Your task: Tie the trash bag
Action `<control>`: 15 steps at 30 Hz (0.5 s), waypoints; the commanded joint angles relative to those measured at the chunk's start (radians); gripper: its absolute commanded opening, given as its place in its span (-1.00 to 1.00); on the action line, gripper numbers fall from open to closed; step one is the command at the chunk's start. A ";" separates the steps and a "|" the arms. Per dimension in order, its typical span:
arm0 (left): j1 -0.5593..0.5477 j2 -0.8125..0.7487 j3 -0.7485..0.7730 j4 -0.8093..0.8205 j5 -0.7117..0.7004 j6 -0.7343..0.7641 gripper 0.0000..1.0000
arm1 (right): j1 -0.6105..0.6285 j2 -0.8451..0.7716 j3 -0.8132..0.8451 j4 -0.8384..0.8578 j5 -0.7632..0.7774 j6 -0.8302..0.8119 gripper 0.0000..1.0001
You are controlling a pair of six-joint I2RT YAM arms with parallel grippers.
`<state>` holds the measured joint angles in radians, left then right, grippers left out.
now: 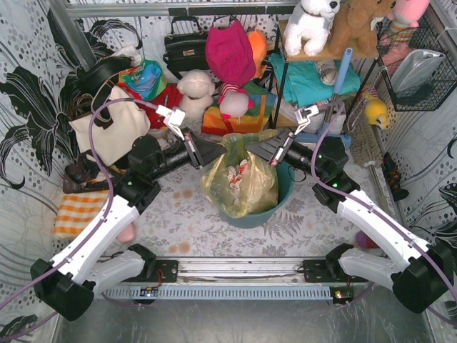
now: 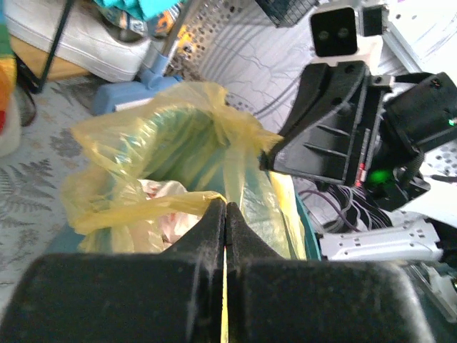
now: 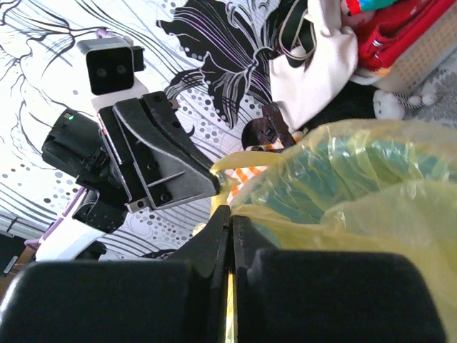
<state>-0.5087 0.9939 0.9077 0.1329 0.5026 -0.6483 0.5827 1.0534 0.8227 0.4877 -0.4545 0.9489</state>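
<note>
The trash bag point(image 1: 239, 179), thin yellow plastic with crumpled white paper showing through, sits in a teal round bin point(image 1: 282, 199) at the table's middle. My left gripper point(image 1: 221, 156) is at the bag's upper left rim, shut on a yellow handle strip. In the left wrist view the strip point(image 2: 153, 207) runs into the closed tips of the left gripper point(image 2: 226, 207). My right gripper point(image 1: 250, 151) faces it from the right, shut on the opposite edge of the bag point(image 3: 357, 186). A sliver of yellow shows between the right gripper point(image 3: 230, 212) jaws. The two tips are close together above the bag's mouth.
A cream tote bag point(image 1: 118, 125) and a black handbag point(image 1: 186, 46) stand at the back left. Stuffed toys point(image 1: 196, 89) crowd behind the bin. An orange checked cloth point(image 1: 78, 214) lies left. A shelf point(image 1: 314, 53) and a wire basket point(image 1: 418, 71) stand at the back right.
</note>
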 commanded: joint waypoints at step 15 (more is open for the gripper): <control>-0.001 0.001 0.205 -0.175 -0.222 0.127 -1.00 | 0.015 -0.038 0.122 -0.120 0.260 -0.127 -1.00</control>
<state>-0.5087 0.9840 1.0618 -0.0158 0.3573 -0.5674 0.5922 1.0405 0.8951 0.4358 -0.3164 0.8799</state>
